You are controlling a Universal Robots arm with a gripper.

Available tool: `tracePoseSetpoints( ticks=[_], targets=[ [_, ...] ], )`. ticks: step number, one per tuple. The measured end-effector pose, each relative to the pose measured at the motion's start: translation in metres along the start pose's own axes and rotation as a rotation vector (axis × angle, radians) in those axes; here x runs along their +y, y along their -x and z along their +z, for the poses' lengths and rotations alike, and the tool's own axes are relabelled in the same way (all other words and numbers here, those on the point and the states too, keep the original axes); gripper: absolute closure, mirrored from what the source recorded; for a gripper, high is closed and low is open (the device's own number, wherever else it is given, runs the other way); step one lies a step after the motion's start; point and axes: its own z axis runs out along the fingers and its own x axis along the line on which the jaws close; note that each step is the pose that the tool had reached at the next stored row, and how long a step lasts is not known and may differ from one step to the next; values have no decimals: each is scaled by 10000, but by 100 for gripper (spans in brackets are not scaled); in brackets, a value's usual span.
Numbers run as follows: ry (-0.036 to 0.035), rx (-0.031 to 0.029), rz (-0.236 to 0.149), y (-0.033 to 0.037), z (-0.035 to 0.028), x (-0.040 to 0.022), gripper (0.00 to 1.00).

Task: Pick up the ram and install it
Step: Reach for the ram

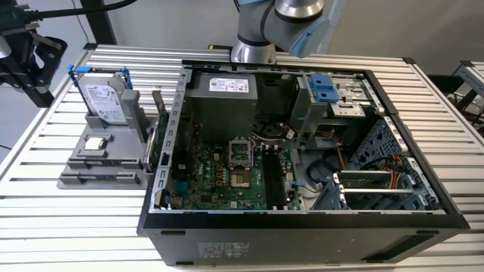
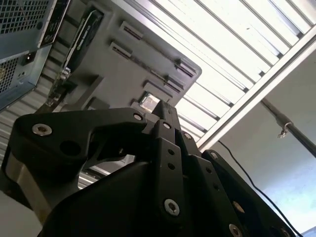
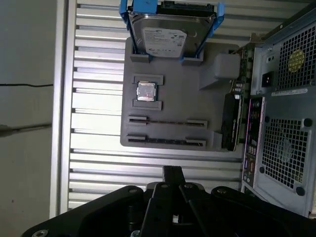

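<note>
The ram shows as thin dark strips standing on edge in the two long holders [image 3: 168,141] of the grey fixture tray [image 3: 173,98]; in the exterior view the tray [image 1: 102,170] lies left of the open computer case [image 1: 302,141]. My gripper [image 3: 172,174] hangs above the slatted table just off the tray's edge nearest those holders, apart from them. It is shut with nothing in it, and the black fingers meet at one tip [image 2: 165,107]. In the exterior view the gripper [image 1: 38,93] is at the far left, higher than the tray.
A silver hard drive in a blue frame [image 3: 167,34] stands at the tray's far end, with a small square chip [image 3: 146,91] beside it. A dark card [image 3: 231,123] stands between tray and case. Long black slots [image 1: 274,175] lie on the green motherboard.
</note>
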Motion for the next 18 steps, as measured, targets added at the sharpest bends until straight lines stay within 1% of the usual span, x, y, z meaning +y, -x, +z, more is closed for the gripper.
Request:
tracePoseSetpoints(
  ticks=[14,18],
  targets=[
    [-2,-1,-1,0,1,-2,100],
    [-1,5,-112,-1,0,-1,100]
  ],
)
